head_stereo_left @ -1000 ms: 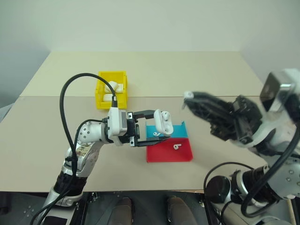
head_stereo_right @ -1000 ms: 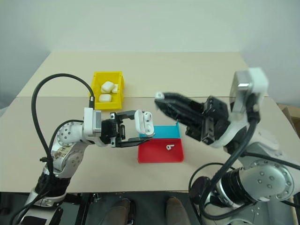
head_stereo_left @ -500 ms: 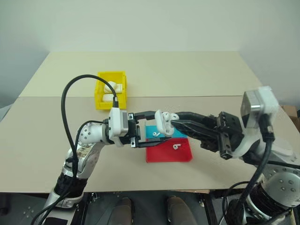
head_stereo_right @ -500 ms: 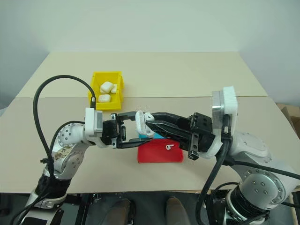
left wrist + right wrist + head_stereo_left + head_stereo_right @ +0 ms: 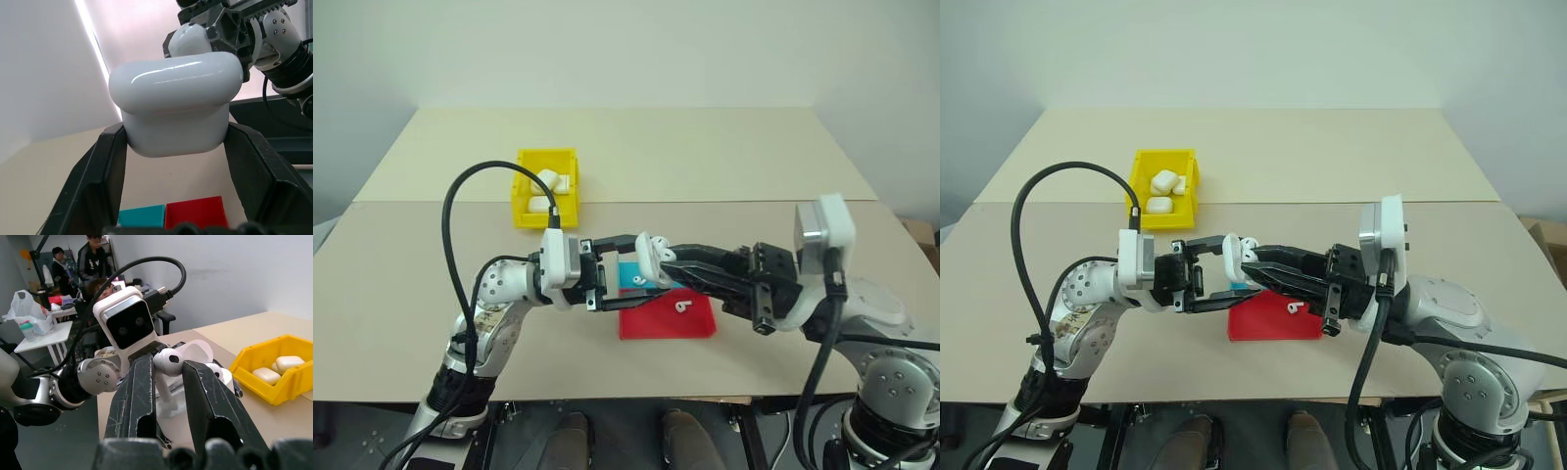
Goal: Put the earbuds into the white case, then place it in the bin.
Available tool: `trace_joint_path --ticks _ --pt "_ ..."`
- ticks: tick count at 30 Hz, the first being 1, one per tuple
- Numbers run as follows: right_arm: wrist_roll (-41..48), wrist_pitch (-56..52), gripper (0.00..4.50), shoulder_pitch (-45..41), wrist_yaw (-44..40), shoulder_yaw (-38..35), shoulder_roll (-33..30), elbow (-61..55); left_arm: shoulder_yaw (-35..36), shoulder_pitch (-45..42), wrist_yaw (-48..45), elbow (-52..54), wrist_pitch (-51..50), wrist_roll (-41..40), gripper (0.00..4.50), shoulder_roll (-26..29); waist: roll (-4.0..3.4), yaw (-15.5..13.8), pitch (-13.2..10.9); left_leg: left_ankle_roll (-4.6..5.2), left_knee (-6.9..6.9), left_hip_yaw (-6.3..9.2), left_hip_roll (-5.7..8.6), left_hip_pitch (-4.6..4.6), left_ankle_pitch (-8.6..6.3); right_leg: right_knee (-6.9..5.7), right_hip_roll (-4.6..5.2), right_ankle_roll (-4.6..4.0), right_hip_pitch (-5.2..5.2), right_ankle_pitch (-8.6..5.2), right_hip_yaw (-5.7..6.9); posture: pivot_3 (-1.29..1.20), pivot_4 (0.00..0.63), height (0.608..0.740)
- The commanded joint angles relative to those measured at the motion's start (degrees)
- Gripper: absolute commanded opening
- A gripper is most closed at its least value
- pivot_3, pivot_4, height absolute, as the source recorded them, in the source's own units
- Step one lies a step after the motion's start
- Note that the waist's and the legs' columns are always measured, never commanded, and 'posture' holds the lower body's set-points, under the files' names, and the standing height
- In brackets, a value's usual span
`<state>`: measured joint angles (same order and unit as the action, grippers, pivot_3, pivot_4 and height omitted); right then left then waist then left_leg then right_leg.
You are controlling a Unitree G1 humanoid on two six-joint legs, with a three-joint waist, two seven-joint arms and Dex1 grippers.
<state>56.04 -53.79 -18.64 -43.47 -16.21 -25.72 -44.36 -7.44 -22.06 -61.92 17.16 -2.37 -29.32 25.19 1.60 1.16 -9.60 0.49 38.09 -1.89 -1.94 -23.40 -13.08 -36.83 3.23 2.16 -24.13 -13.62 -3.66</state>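
One tiny glossy white stemmed earbud [image 5: 168,363] is pinched between the black fingers of the right gripper [image 5: 168,382] and held at the mouth of the small glossy white rounded charging case [image 5: 176,100], whose hinged lid stands open. That case is clamped in the left gripper [image 5: 631,269], raised above the flat red-and-blue plastic tray [image 5: 690,321], where a second white earbud [image 5: 682,306] is left lying on the red half. Well apart, near the far left of the beige table [image 5: 724,157], the small bright yellow plastic bin [image 5: 524,201] is seen with other white cases inside. A slip is judged possible: if the stem is misaligned with its socket, the bud may be dropped, or the case pushed askew in its grip.
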Motion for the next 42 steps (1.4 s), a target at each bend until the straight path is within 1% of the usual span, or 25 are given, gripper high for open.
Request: trace_joint_path --ticks 1,8,10,11,14,17,21,24,26,27,28,30,33,35,37,41,42 --pt "1.5 3.5 0.63 0.8 0.7 1.0 -1.4 -0.6 0.4 -0.2 0.0 1.9 1.4 -0.1 2.72 -0.3 0.00 -0.1 0.0 0.00 0.00 0.00 0.00 -0.01 0.00 0.01 0.00 0.00 0.00 0.00 0.00 0.00 0.150 0.740" --pt "1.6 7.1 0.63 2.5 1.0 3.3 -4.2 -0.2 0.3 -0.4 0.0 1.6 1.9 0.1 2.72 -0.5 0.00 -0.1 0.0 0.00 0.00 0.00 0.00 -0.01 0.00 0.03 0.00 0.02 0.00 0.01 0.00 0.00 0.150 0.740" --pt "2.0 8.1 1.36 2.8 1.1 3.5 -4.8 -0.4 0.3 -0.4 0.1 1.5 2.0 0.1 2.72 -0.5 0.01 -0.1 0.0 0.00 0.00 0.00 0.00 -0.01 0.00 0.03 0.00 0.02 0.00 0.01 0.00 0.00 0.150 0.740" --pt "1.6 8.6 1.60 2.9 1.3 3.7 -5.1 -0.6 0.3 -0.3 0.1 1.5 2.1 0.2 2.72 -0.6 0.01 -0.2 0.0 0.00 0.00 0.00 0.00 -0.01 0.00 0.04 0.00 0.01 0.01 0.01 0.00 0.00 0.150 0.740" --pt "1.9 8.9 2.57 3.2 2.0 4.0 -6.5 -0.4 0.3 -0.2 -0.1 1.6 2.1 0.1 2.72 -0.4 0.01 -0.2 0.0 0.00 0.00 0.00 0.00 -0.01 0.00 0.04 0.00 0.02 0.00 0.01 0.00 0.00 0.150 0.740" --pt "3.3 9.5 2.57 4.2 0.9 3.0 -8.6 0.1 0.3 -0.1 -0.4 1.1 2.3 0.4 2.72 -0.3 0.01 -0.2 0.0 0.00 0.00 0.00 0.00 -0.01 0.00 0.05 0.01 0.02 0.01 0.01 0.00 0.00 0.150 0.740" --pt "5.4 10.8 2.57 5.0 -0.6 -0.1 -11.7 1.2 0.0 -0.6 -0.9 -1.0 3.2 1.3 2.72 -0.8 0.02 -0.3 0.0 0.00 0.00 -0.01 0.00 -0.01 0.00 0.05 0.01 0.02 0.03 0.01 0.00 0.00 0.150 0.740" --pt "8.4 10.4 2.57 3.4 -2.3 -3.2 -15.6 2.9 -0.8 -1.6 -1.5 -3.6 3.8 2.5 2.72 -1.6 0.03 -0.3 0.0 0.00 0.00 -0.01 0.01 0.00 0.00 0.06 0.01 0.02 0.05 0.01 0.00 0.00 0.150 0.740" --pt "9.0 10.2 2.57 1.1 -3.5 -3.5 -18.3 3.9 -1.5 -2.5 -2.2 -5.5 5.0 3.5 2.72 -2.1 0.04 -0.3 0.0 0.00 0.01 -0.02 0.03 0.00 0.00 0.06 0.02 0.03 0.05 0.02 -0.01 0.00 0.150 0.740" --pt "9.3 9.6 2.40 -1.2 -3.7 -3.0 -19.9 4.8 -2.1 -3.4 -1.9 -6.5 5.1 4.7 2.72 -2.4 0.04 -0.3 0.0 0.00 0.01 -0.02 0.02 0.01 0.00 0.07 0.01 0.03 0.05 0.02 -0.01 0.00 0.150 0.740" --pt "10.0 8.3 2.17 -5.3 -3.1 -1.8 -21.6 6.3 -2.7 -4.3 -1.8 -7.5 5.3 5.8 2.72 -2.6 0.04 -0.2 0.0 0.00 0.02 -0.02 0.01 0.01 0.00 0.06 -0.01 0.02 0.04 0.02 -0.02 0.00 0.150 0.740" --pt "10.2 6.9 1.68 -10.7 -2.6 0.3 -23.8 8.3 -3.6 -5.8 -2.0 -9.1 5.9 6.8 2.72 -3.4 0.04 -0.1 0.0 0.01 0.03 -0.04 0.00 0.01 0.00 0.07 -0.03 0.02 0.02 0.02 -0.06 0.00 0.150 0.740" --pt "7.1 6.6 0.65 -17.5 -4.5 4.9 -26.2 9.8 -5.2 -8.0 -1.9 -10.9 5.9 9.0 2.72 -4.3 0.04 -0.3 0.0 0.01 0.02 -0.01 -0.02 0.01 0.00 0.09 -0.06 0.01 0.04 0.03 -0.04 0.00 0.150 0.740" --pt "4.6 6.0 0.05 -21.1 -5.4 8.3 -27.7 10.5 -5.7 -8.8 -1.6 -11.3 5.6 9.4 2.72 -4.9 0.04 -0.3 0.0 0.01 0.02 -0.04 0.00 -0.06 0.00 0.11 -0.03 0.01 -0.04 0.02 -0.07 0.00 0.150 0.740" --pt "0.7 6.6 0.05 -23.6 -6.7 11.8 -28.9 10.4 -6.3 -9.7 -1.8 -11.9 5.9 10.3 2.72 -5.3 0.04 -0.3 0.0 0.02 0.02 -0.03 0.00 -0.15 0.00 0.17 -0.01 0.03 -0.06 0.03 -0.06 0.00 0.150 0.740" --pt "-4.1 8.3 0.05 -25.2 -8.6 15.3 -28.9 10.5 -6.9 -11.0 -0.4 -12.8 6.2 12.1 2.72 -6.4 0.04 -0.4 0.0 0.02 0.04 -0.03 0.03 -0.27 0.00 0.21 0.05 0.07 -0.11 0.04 -0.02 0.00 0.150 0.740" --pt "-6.6 8.9 0.05 -25.5 -9.0 16.9 -29.3 10.3 -6.9 -11.2 -0.5 -12.8 6.2 12.1 2.72 -6.6 0.04 -0.4 0.0 0.02 0.05 -0.02 0.03 -0.29 0.00 0.21 0.05 0.08 -0.12 0.05 -0.02 0.00 0.150 0.740"
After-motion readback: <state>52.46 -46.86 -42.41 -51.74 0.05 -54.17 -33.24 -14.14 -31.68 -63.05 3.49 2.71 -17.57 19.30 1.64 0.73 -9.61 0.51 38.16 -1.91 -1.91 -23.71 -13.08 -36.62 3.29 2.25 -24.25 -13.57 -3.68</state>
